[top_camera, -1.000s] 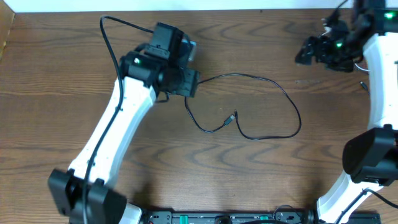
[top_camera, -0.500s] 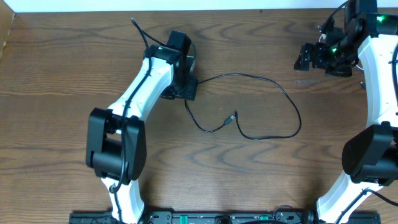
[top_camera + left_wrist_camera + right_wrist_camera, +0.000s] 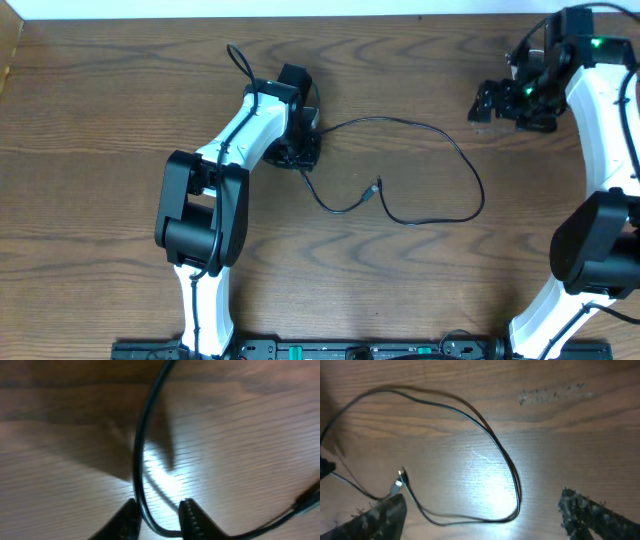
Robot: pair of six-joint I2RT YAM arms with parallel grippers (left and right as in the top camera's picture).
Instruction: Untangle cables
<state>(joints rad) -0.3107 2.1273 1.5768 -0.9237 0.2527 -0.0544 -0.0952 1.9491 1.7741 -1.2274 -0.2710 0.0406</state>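
A thin black cable (image 3: 455,152) lies in a wide loop on the wooden table, its silver-tipped plug (image 3: 375,189) pointing into the loop. My left gripper (image 3: 303,153) sits over the cable's left end. In the left wrist view the cable (image 3: 139,450) runs down between the fingers of the left gripper (image 3: 159,511). It lies against the left finger and curves under the right one, and a gap still shows. My right gripper (image 3: 484,101) hovers open at the far right, away from the cable. Its view looks down on the loop (image 3: 506,462) and the plug (image 3: 399,485).
The left arm's own thicker black wire (image 3: 238,62) arcs up behind its wrist. Scuff marks (image 3: 555,394) mark the wood below the right gripper. The table's far edge (image 3: 300,17) runs just behind both arms.
The left arm has folded back, bringing its gripper down over the cable's left end, and its jaws have narrowed round the cable. The right gripper came down slightly.
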